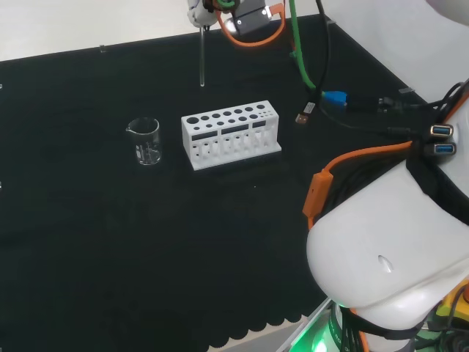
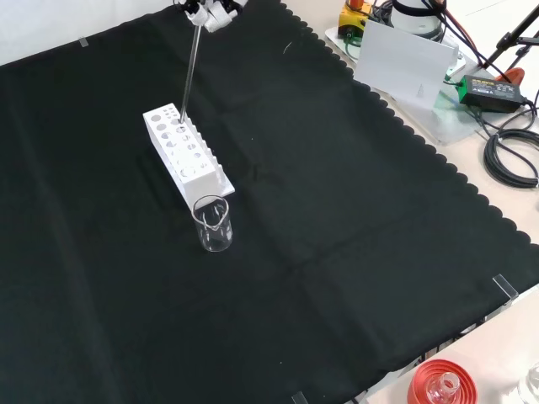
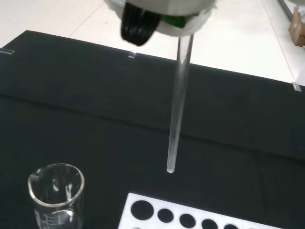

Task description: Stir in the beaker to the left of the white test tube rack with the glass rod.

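Observation:
A clear glass rod hangs upright from the hand at the head view's top edge, and the hand is shut on the rod's upper end. The rod's tip floats above the cloth, behind the white test tube rack. An empty glass beaker stands left of the rack. In the front view the rod drops from the hand over the rack's far end, with the beaker in front of the rack. The wrist view has the rod, beaker and rack close up.
Cables and plugs hang above the cloth right of the rack in the head view. In the front view a red ribbed stand with a flask sits off the cloth's near corner, and a white board and cables lie beyond the right edge.

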{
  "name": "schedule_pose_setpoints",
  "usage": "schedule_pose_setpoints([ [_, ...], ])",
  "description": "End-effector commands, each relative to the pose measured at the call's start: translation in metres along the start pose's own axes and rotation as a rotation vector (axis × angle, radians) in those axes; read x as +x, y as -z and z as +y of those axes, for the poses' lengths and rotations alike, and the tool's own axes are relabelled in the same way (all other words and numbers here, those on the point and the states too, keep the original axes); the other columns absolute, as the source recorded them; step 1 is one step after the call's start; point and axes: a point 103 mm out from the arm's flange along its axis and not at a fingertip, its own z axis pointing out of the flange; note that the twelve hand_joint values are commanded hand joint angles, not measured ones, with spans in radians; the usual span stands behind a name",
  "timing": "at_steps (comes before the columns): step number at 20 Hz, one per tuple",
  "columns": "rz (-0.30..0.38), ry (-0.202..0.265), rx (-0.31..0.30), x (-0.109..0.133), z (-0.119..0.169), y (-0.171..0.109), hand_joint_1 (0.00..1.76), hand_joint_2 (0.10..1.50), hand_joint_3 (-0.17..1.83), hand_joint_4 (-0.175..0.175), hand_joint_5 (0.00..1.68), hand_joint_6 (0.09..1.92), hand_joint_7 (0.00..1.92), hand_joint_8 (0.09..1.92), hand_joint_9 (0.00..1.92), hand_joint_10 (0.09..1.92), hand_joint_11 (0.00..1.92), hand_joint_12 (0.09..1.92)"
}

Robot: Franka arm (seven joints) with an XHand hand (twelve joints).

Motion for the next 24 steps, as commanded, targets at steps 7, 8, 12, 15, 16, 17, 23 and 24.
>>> schedule_pose_setpoints([
  [7,0.023,0.098,-0.016,0.067,0.027,0.008,1.19,0.73,0.7,-0.175,1.08,1.0,1.57,0.82,1.67,0.7,1.62,0.9],
  [8,0.022,0.112,-0.017,0.074,0.03,0.008,1.19,0.73,0.7,-0.175,1.08,1.0,1.57,0.82,1.67,0.7,1.62,0.9],
  [12,0.034,0.149,-0.016,0.096,0.039,0.006,1.19,0.73,0.7,-0.175,1.08,1.0,1.57,0.82,1.67,0.7,1.62,0.89],
  [15,0.038,0.17,-0.015,0.108,0.045,0.003,1.19,0.73,0.7,-0.175,1.08,1.0,1.57,0.82,1.67,0.69,1.62,0.89],
  [16,0.038,0.175,-0.014,0.112,0.046,0.002,1.19,0.73,0.7,-0.175,1.08,1.0,1.57,0.82,1.67,0.69,1.62,0.89],
  [17,0.039,0.179,-0.012,0.114,0.048,0.001,1.19,0.73,0.7,-0.175,1.08,1.0,1.57,0.82,1.67,0.69,1.62,0.89],
  [23,0.047,0.19,-0.001,0.12,0.051,-0.007,1.19,0.73,0.7,-0.175,1.09,1.0,1.57,0.82,1.67,0.69,1.62,0.89],
  [24,0.046,0.192,0.003,0.12,0.051,-0.009,1.19,0.73,0.7,-0.175,1.09,1.0,1.57,0.82,1.67,0.69,1.62,0.89],
])
